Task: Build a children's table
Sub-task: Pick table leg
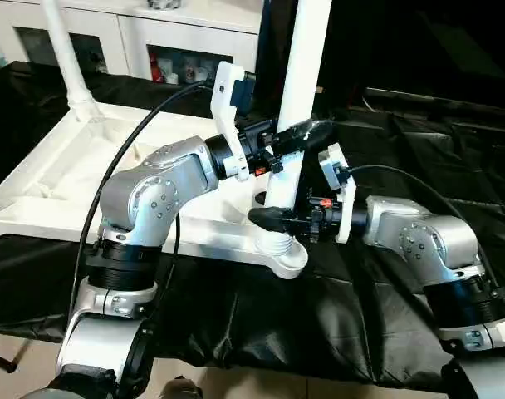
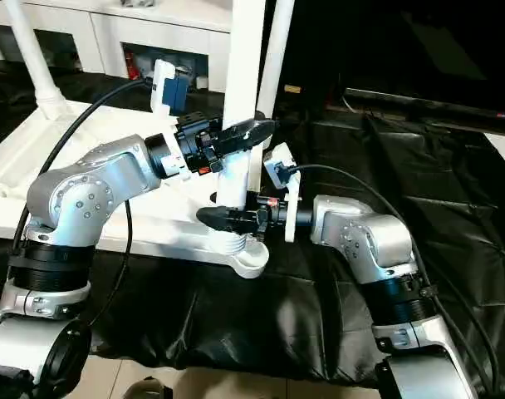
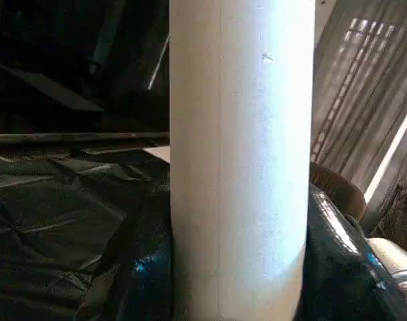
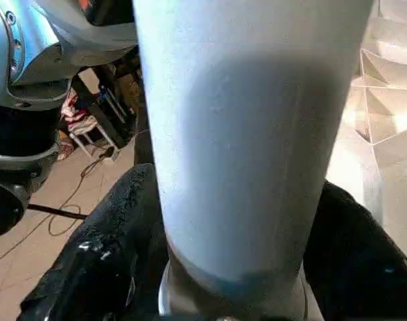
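Observation:
The children's table lies upside down on the black drape, its white ribbed top (image 1: 61,179) spreading to the left. A white leg (image 1: 306,58) stands upright in the near right corner socket (image 1: 286,253). My left gripper (image 1: 292,135) is shut on this leg about halfway up. My right gripper (image 1: 273,218) is shut on the same leg lower down, just above the socket. In the left wrist view the leg (image 3: 240,160) sits between black fingers (image 3: 337,267). In the right wrist view the leg (image 4: 250,147) is flanked by fingers (image 4: 103,267). Another leg (image 1: 66,58) stands in the far left corner.
A white cabinet (image 1: 153,33) with glass doors runs along the back. The black drape (image 1: 402,150) covers the surface to the right of the table top. Black cables (image 1: 136,141) loop over my left forearm. Pale floor (image 1: 236,386) shows past the front edge.

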`<state>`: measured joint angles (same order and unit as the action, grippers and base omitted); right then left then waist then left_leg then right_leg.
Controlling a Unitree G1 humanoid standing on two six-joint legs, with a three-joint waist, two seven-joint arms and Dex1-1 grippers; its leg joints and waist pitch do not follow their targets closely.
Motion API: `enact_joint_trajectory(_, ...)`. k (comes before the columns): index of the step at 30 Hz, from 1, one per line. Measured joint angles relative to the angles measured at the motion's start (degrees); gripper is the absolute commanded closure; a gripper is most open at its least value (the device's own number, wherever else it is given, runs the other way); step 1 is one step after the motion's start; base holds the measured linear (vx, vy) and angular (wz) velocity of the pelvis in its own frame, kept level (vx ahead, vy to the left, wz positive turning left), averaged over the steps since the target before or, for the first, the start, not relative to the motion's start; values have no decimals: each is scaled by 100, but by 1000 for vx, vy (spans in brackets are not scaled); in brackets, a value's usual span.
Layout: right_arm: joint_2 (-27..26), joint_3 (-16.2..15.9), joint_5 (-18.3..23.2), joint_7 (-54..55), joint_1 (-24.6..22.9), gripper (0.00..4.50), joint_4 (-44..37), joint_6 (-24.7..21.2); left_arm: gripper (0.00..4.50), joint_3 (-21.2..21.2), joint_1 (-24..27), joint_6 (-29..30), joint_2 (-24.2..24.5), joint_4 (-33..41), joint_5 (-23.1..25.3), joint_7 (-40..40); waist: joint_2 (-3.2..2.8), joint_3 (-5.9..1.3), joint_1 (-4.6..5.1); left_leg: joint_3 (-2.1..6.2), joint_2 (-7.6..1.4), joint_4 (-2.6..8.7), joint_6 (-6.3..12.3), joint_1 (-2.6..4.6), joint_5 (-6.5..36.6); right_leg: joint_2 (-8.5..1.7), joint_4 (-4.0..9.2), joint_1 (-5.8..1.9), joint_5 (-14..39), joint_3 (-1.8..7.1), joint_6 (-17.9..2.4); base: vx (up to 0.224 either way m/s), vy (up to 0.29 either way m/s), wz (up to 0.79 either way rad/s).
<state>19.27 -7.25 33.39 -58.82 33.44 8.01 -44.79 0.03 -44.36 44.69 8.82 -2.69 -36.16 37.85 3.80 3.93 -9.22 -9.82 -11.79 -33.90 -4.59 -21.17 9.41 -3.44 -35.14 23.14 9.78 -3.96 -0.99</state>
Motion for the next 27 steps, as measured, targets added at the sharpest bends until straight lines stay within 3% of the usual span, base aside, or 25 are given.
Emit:
enact_joint_trajectory(7, -1, 0, -3, 1, 0, 136, 18, 0, 264, -2, 0, 0, 6, 1, 0, 7, 0, 0, -27, 0, 0, 0, -1, 1, 0, 0, -2, 0, -1, 0, -1, 0, 0, 0)
enact_joint_trajectory(9, -2, 0, -4, 1, 1, 170, 25, 0, 264, -4, 0, 1, 9, 0, 0, 11, 0, 0, -31, 0, 0, 0, -1, 1, 0, 0, -2, 0, -1, 0, -1, 0, 0, 0)
enact_joint_trajectory(12, -3, 0, -5, 1, 14, 176, 114, 0, 264, -6, 0, 1, 12, 0, 0, 14, 0, 0, -35, 0, 0, 0, -1, 1, 0, 0, -2, 0, -1, 0, -2, 0, 0, 0)
enact_joint_trajectory(19, -7, -18, -5, -55, 16, 243, 96, 0, 265, -62, 0, 5, 18, -9, 2, 30, 0, 0, -35, 0, 0, 0, -1, 1, -1, 0, -3, 0, -3, 0, -4, 0, 0, 0)
enact_joint_trajectory(27, -6, -54, -37, -95, 16, 254, 89, 28, 265, -87, 0, 22, 28, -12, 2, 29, 0, 0, -37, 0, 0, -1, -2, 1, -1, 0, -5, 0, -3, 0, -4, 0, 0, 0)
